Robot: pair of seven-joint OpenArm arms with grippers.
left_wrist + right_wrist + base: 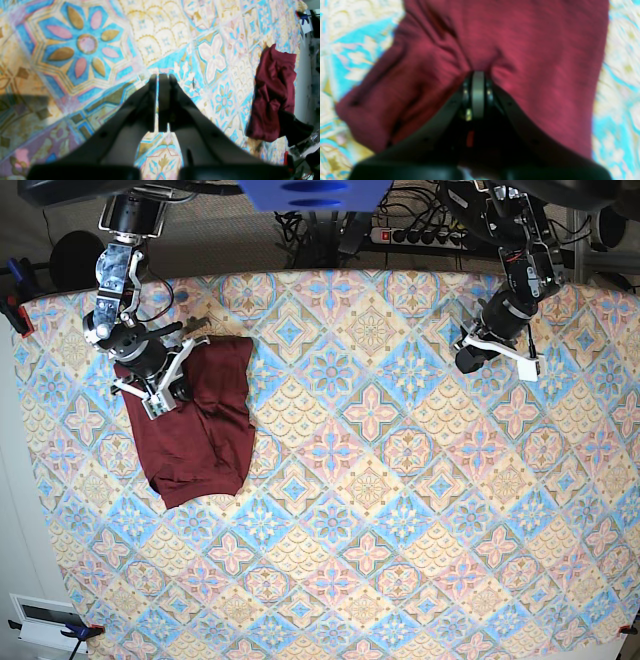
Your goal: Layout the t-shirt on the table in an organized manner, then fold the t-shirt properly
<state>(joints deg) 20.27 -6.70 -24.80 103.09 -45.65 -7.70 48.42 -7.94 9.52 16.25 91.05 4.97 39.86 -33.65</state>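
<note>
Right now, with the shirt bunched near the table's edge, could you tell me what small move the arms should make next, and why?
Probably the right gripper, shut but empty above the t-shirt, should open, go down, grip and draw the cloth toward the table's middle. The shirt lies crumpled on one side, while the left gripper hangs shut and empty over bare cloth, far off.
</note>
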